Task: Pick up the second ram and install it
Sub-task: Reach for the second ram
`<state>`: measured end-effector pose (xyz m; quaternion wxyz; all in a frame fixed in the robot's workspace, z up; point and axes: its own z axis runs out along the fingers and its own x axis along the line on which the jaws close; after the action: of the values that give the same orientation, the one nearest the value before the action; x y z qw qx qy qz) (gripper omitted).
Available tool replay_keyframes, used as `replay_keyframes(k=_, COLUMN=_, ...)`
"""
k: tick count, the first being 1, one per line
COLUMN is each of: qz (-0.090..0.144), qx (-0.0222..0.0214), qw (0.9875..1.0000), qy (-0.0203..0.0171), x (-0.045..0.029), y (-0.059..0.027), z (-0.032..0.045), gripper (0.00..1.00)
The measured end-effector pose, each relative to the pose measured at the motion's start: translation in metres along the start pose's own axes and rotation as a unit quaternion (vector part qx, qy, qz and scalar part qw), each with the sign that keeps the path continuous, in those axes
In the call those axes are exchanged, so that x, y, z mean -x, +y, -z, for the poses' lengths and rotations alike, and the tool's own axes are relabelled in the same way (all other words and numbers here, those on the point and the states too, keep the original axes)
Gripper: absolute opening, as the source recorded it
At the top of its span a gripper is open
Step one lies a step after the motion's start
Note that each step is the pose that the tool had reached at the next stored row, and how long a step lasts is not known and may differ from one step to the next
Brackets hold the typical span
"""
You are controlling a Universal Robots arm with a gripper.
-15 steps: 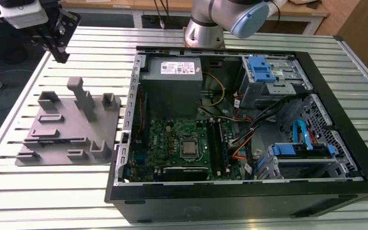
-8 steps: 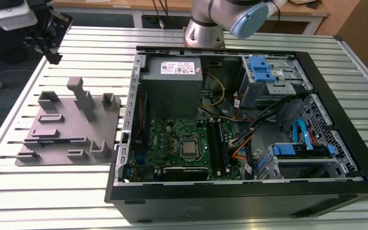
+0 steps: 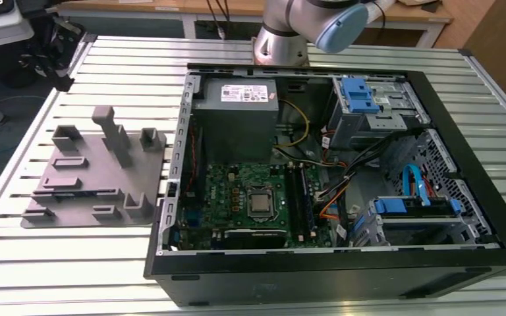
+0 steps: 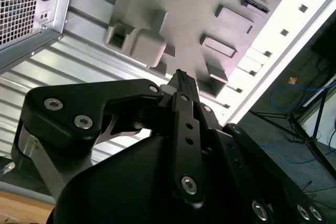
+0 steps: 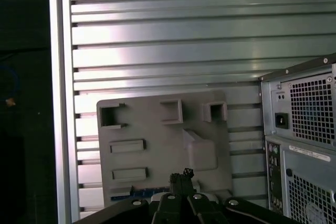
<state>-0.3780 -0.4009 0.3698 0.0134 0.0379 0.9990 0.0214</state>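
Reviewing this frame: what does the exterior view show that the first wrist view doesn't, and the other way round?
Exterior view adds: the inside of the open computer case, with the motherboard, the power supply, a blue drive bracket and part of the arm.
First wrist view adds: the gripper near the edge of the grey holder plate, a dark strip in a plate slot beside it, perhaps the second ram, and the case's rear panel.
Both share: the holder plate, the slatted table and the case.
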Motion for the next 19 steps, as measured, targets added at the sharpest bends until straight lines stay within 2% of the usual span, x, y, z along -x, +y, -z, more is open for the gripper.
replay_keyframes(k=5, qz=0.000, qx=0.0000, qw=1.0000, qy=0.0001, x=-0.0103, y=-0.0009, z=-0.0019, gripper=0.07)
replay_keyframes(k=19, qz=0.000, qx=0.0000, qw=1.0000, qy=0.0000, x=-0.0332, y=-0.0029, z=-0.0082, gripper=0.07)
